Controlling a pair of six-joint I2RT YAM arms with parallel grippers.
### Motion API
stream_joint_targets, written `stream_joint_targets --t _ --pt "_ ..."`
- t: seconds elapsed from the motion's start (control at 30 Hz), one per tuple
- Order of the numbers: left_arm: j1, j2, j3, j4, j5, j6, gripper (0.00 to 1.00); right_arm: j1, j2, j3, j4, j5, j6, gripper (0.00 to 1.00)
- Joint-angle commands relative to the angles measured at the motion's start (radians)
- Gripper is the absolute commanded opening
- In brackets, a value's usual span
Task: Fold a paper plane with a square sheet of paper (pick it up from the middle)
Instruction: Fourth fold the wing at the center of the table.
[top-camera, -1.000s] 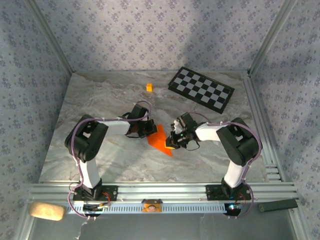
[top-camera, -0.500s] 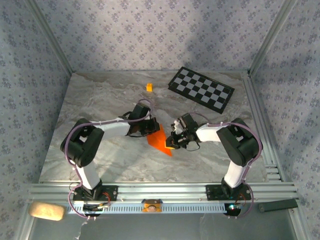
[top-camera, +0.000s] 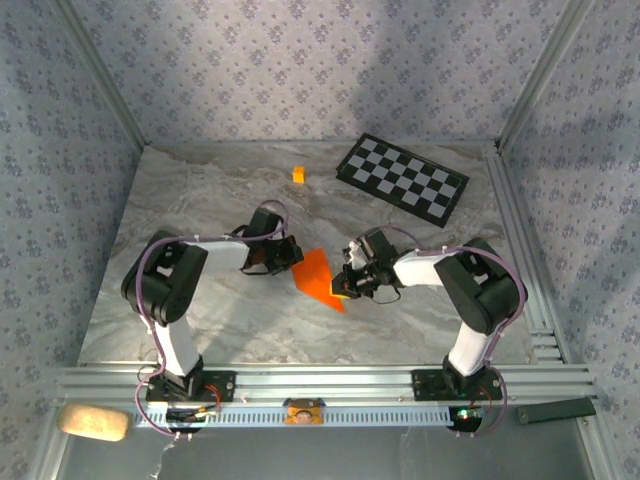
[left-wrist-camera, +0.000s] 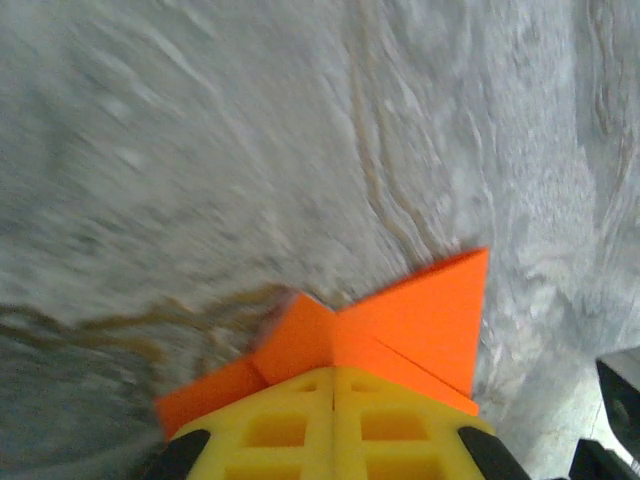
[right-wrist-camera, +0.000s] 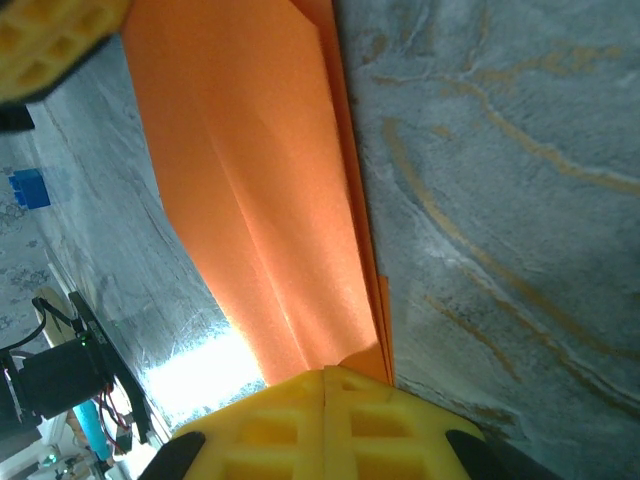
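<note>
Orange sheet (top-camera: 318, 280) on surface (top-camera: 200, 200) betw. arms, creased to a pointed wedge, no dart yet. L claw (left-wrist-camera: 334, 400) shut & sliding over it, R claw (right-wrist-camera: 325, 400) clenched on its edge. Wing folds to go, I reckon.

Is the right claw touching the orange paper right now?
Touching. The right wrist view shows the folded orange paper running straight between the shut yellow tips of the right claw, pinched there.

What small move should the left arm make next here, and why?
Probably sweep the shut left gripper along the folded flap of the square sheet of paper to sharpen the crease: its layers look loosely folded, and the shut right gripper sits at the opposite edge, seemingly steadying it.
</note>
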Motion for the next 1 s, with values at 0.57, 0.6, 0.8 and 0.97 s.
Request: stream_joint_targets --t 0.57,0.6,0.8,0.97 --pt "-0.113 -0.092 0.058 -0.08 -0.024 0.003 0.08 0.0 -0.023 -0.008 -0.114 0.058 0.012 0.0" --pt "-0.128 -0.08 0.058 -0.077 -0.02 0.001 0.07 -0.001 -0.023 -0.008 -0.113 0.058 0.012 0.0" --pt "-0.153 -0.009 0.032 -0.058 -0.007 0.005 0.07 0.0 -0.034 -0.005 -0.103 0.056 0.018 0.02" --pt "-0.15 0.022 0.034 -0.09 -0.04 0.02 0.06 0.001 -0.094 -0.008 -0.094 0.042 0.032 0.1"
